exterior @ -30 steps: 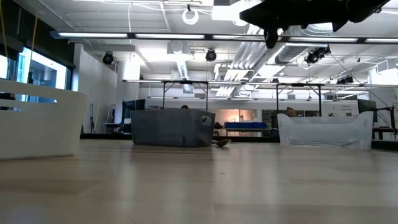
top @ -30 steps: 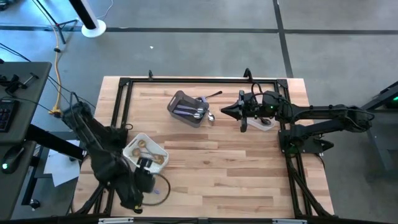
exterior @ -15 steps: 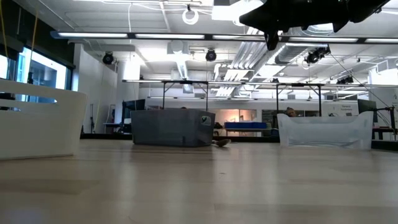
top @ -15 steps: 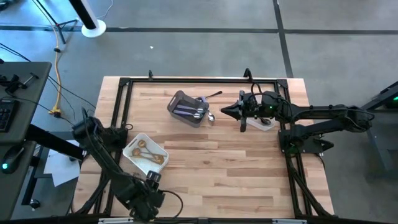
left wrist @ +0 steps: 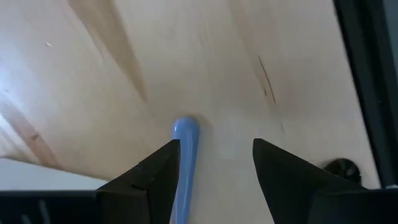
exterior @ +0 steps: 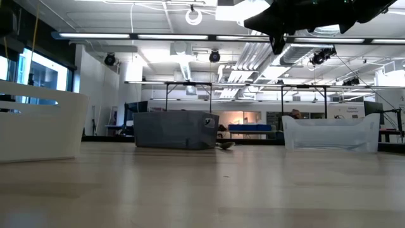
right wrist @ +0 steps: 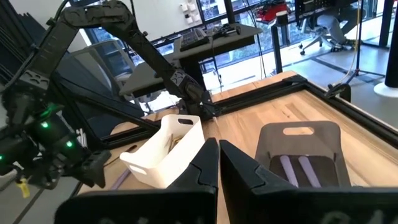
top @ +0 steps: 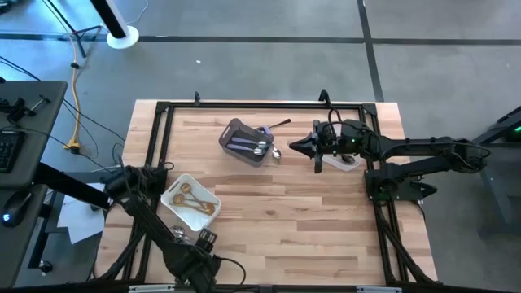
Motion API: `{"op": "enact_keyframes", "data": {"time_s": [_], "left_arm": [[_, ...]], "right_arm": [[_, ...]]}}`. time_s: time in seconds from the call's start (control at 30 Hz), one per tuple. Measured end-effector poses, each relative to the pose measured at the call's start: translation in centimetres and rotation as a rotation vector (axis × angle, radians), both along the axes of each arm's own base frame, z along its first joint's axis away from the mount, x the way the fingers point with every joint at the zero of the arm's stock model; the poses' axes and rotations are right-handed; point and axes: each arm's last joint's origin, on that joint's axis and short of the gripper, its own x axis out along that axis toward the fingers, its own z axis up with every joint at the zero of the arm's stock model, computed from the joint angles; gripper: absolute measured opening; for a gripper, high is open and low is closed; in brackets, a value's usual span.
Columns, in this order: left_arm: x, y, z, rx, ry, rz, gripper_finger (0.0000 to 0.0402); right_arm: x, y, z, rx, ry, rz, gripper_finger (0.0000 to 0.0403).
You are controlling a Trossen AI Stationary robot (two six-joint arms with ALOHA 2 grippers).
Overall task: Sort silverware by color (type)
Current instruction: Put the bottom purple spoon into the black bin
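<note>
My left gripper (top: 203, 238) is low at the table's near edge, just near-side of the white tray (top: 172, 189), which holds gold spoons (top: 192, 200). In the left wrist view my left gripper (left wrist: 217, 149) is open, and a lilac handle (left wrist: 185, 134) lies on the wood between its fingers, close beside one finger. My right gripper (top: 299, 147) is shut and hovers above the table beside the grey bin (top: 232, 130). That bin holds lilac-handled pieces (right wrist: 298, 167). A black fork (top: 279, 124) and a silver spoon (top: 275, 152) lie next to the bin. My left gripper comes down from above with its open fingers on either side of the lilac handle's rounded end (left wrist: 185, 127). The handle lies flat on the table, right beside one finger (left wrist: 163, 167). I cannot tell whether that finger touches it.
A clear tub (top: 342, 161) sits under my right arm near the table's right rail. A black frame (top: 244, 104) runs round the table. Bare wood (top: 301, 220) stretches across the middle and near right. In the low view, the bin (exterior: 176, 130) and tub (exterior: 332, 133) stand far back.
My left arm has swung from over the white tray's near corner toward the table's near edge and gone down, so the tray and its gold spoons now show uncovered. My right arm has kept still.
</note>
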Motion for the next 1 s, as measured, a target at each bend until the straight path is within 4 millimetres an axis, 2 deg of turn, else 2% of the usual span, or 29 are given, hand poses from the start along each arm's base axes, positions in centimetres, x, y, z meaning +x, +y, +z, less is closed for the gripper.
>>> {"op": "enact_keyframes", "data": {"time_s": [0.13, 0.37, 0.7, 1.0], "left_arm": [[-0.3, 1.2, -0.8, -0.030, 0.034, 0.043, 0.0185], [0.1, 2.6, -0.4, -0.070, -0.007, 0.073, 0.0176], [-0.5, 3.1, -2.3, -0.082, 0.007, -0.027, 0.0167], [-0.6, 3.5, -2.8, -0.073, -0.009, -0.047, 0.0167]], "right_arm": [[0.0, 0.0, 0.0, 0.001, 0.003, 0.001, 0.0000], [0.0, 0.0, 0.0, 0.001, 0.004, 0.001, 0.0000], [0.0, 0.0, -0.1, 0.002, 0.007, 0.001, 0.0000], [0.0, 0.0, -0.1, 0.017, 0.007, 0.000, 0.0000]]}}
